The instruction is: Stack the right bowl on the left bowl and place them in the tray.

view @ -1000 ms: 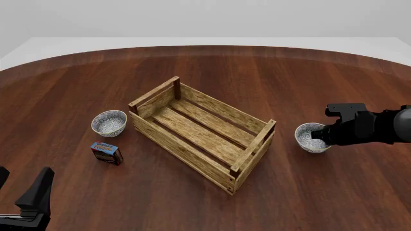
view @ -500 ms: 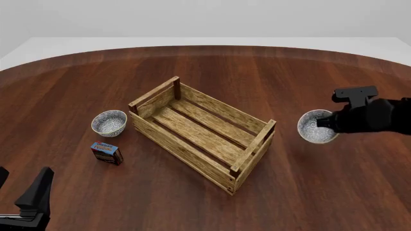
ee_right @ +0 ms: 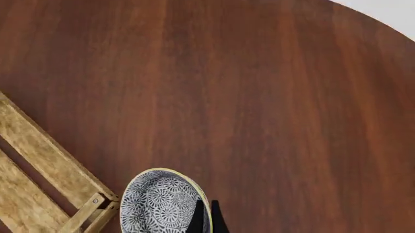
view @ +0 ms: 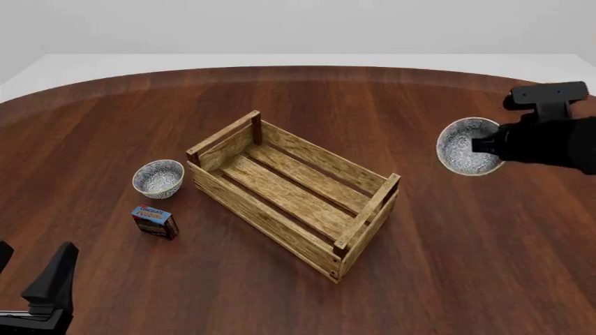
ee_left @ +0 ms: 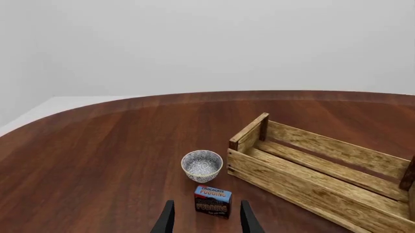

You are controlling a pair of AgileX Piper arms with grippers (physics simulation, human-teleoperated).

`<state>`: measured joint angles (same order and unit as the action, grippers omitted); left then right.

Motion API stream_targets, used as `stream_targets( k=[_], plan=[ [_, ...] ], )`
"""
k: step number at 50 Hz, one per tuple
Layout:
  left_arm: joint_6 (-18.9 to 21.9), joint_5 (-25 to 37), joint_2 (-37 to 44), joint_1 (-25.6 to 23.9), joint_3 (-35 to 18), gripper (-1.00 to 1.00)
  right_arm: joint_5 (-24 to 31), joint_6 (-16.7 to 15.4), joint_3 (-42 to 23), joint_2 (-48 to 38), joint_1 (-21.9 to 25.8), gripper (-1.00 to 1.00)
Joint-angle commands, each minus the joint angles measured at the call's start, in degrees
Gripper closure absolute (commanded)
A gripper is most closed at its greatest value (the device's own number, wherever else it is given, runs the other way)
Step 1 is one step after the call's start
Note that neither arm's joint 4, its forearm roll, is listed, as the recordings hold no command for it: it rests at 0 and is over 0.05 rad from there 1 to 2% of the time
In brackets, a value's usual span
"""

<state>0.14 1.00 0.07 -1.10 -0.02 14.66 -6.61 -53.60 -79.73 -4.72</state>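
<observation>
Right gripper (view: 486, 145) pinches the right bowl (view: 464, 148) right of the tray (view: 292, 192), rim partly hidden; left gripper (ee_left: 206, 219) spread, mostly cut off.

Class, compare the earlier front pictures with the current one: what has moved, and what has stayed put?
The right gripper, shut on the right bowl, has lifted it off the table and tilted it so its inside faces the camera; in the front view it has moved up the picture and slightly right. The left bowl, the tray, the small box and the left gripper, open, are unchanged.
</observation>
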Motion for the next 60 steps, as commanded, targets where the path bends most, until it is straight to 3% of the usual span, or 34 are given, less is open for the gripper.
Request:
stream_targets(
  k=[1, 21, 48, 60],
  plan=[
    [0.2, -0.2, 0.0, -0.3, 0.0, -1.0, 2.1, 2.5, -0.1, 8.4, 3.8, 1.0],
    [0.6, 0.1, 0.1, -0.3, 0.0, -1.0, 4.0, 6.2, 0.2, 17.8, 13.9, 1.0],
    [1.2, -1.2, 1.7, -0.6, -0.1, -1.0, -3.9, 13.7, 4.9, 25.0, 27.3, 1.0],
    [1.3, -4.3, 4.8, -0.6, -0.1, -1.0, -7.3, 14.3, 6.9, 26.2, 30.5, 1.0]
  ],
)
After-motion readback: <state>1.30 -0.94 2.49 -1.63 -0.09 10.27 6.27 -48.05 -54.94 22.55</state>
